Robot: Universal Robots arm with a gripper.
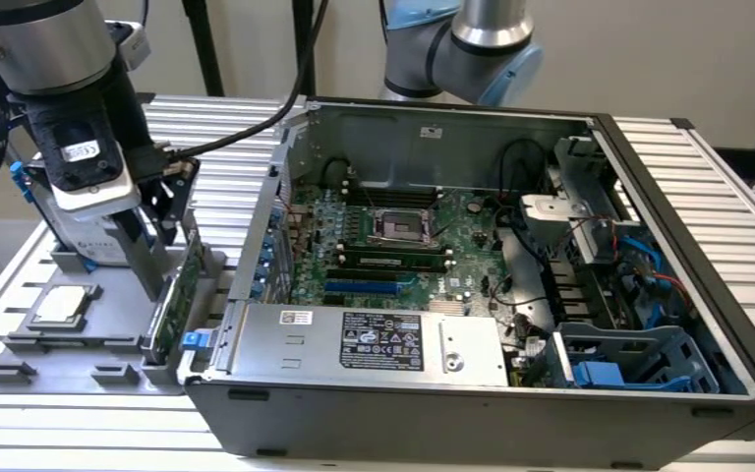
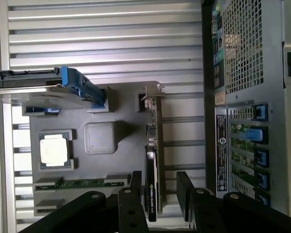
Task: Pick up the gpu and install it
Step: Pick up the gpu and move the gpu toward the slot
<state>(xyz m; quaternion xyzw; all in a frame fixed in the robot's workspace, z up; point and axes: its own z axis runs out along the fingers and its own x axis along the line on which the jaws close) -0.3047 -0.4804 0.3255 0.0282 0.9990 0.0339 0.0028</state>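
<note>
1. At the exterior view's left, the gripper (image 1: 165,264) hangs low over the grey holder tray (image 1: 50,359), which sits just beside the open computer case (image 1: 549,413).
2. The gpu (image 1: 172,300) stands on edge in a slot of that tray, at the side nearest the case. Its green board faces the case and its bracket end points toward the top of the frame.
3. In the wrist view we look straight down the thin edge of the gpu (image 2: 153,145). The gripper (image 2: 160,175) straddles it, one dark finger on each side.
4. The jaws stand apart, wider than the card. One finger sits close against the card and a clear gap shows at the other, so we judge that nothing is gripped yet.
5. The processor chip (image 1: 63,305) and the blue-framed hard drive (image 2: 39,87) rest in their own places on the tray, apart from the fingers.
6. As we read it, the work is at an early stage. The approach to the card is made, but the card has not been clamped or lifted. The whole installation onto the motherboard (image 1: 404,246) inside the case is left to do.
</note>
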